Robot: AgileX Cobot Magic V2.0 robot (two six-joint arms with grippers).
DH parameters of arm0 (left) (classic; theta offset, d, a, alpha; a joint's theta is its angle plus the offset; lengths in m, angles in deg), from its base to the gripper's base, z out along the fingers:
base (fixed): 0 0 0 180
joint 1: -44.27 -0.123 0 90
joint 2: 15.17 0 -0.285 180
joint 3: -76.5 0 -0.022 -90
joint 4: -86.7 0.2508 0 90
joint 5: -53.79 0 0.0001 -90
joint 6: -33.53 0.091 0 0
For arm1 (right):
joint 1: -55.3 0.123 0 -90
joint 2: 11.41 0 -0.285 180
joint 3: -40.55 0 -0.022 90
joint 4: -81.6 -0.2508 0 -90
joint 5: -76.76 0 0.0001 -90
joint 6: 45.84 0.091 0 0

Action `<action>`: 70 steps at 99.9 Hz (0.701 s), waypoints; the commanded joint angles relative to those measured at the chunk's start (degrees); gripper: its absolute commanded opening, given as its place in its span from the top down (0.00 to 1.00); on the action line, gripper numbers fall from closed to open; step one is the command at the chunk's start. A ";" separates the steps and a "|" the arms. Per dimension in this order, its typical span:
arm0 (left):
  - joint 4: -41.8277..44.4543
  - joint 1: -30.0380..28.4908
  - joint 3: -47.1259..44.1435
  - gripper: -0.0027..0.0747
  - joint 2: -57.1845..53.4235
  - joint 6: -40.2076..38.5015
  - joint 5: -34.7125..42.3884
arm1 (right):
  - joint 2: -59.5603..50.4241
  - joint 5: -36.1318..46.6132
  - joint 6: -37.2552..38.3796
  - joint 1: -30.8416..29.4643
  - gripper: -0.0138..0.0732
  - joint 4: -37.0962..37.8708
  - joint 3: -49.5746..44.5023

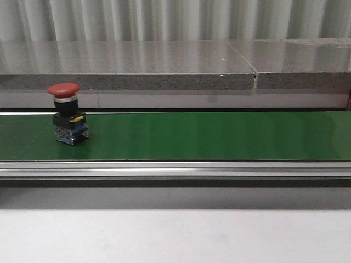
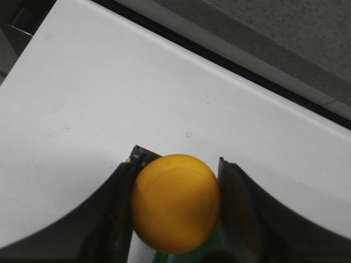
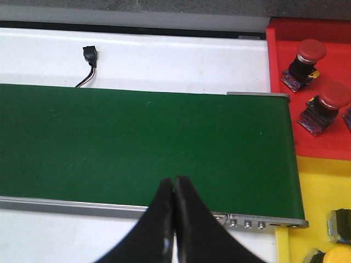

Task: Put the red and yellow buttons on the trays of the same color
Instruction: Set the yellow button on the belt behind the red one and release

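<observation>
A red button (image 1: pixel 67 112) with a black and blue base stands upright on the green belt (image 1: pixel 208 136) at the left in the front view. No gripper shows there. My left gripper (image 2: pixel 175 205) is shut on a yellow button (image 2: pixel 175 203), held above a white surface (image 2: pixel 109 109). My right gripper (image 3: pixel 174 183) is shut and empty above the near edge of the belt (image 3: pixel 137 142). The red tray (image 3: pixel 307 82) holds at least three buttons (image 3: pixel 304 60) (image 3: pixel 324 109). The yellow tray (image 3: pixel 318 197) below it holds yellow buttons (image 3: pixel 334 255) at its corner.
A grey stone ledge (image 1: pixel 164 66) runs behind the belt. A metal rail (image 1: pixel 175 170) runs along the belt's front. A small black connector with wires (image 3: pixel 89 57) lies on the white surface behind the belt.
</observation>
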 commanded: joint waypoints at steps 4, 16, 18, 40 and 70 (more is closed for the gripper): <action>-2.31 1.87 -3.62 0.92 -8.50 0.78 3.13 | -0.37 3.19 -0.71 0.18 0.92 -0.57 1.55; -2.43 4.14 -10.15 0.92 -13.63 1.71 6.05 | -0.37 3.19 -0.71 0.18 0.92 -0.57 1.55; -2.43 4.57 -11.27 0.92 -14.37 1.72 6.58 | -0.37 3.19 -0.71 0.18 0.92 -0.57 1.55; -2.43 7.66 -20.50 0.92 -17.22 1.83 10.98 | -0.37 3.19 -0.71 0.18 0.92 -0.57 1.55; -2.75 10.06 -26.52 0.92 -14.60 1.83 14.73 | -0.37 3.19 -0.71 0.18 0.92 -0.57 1.55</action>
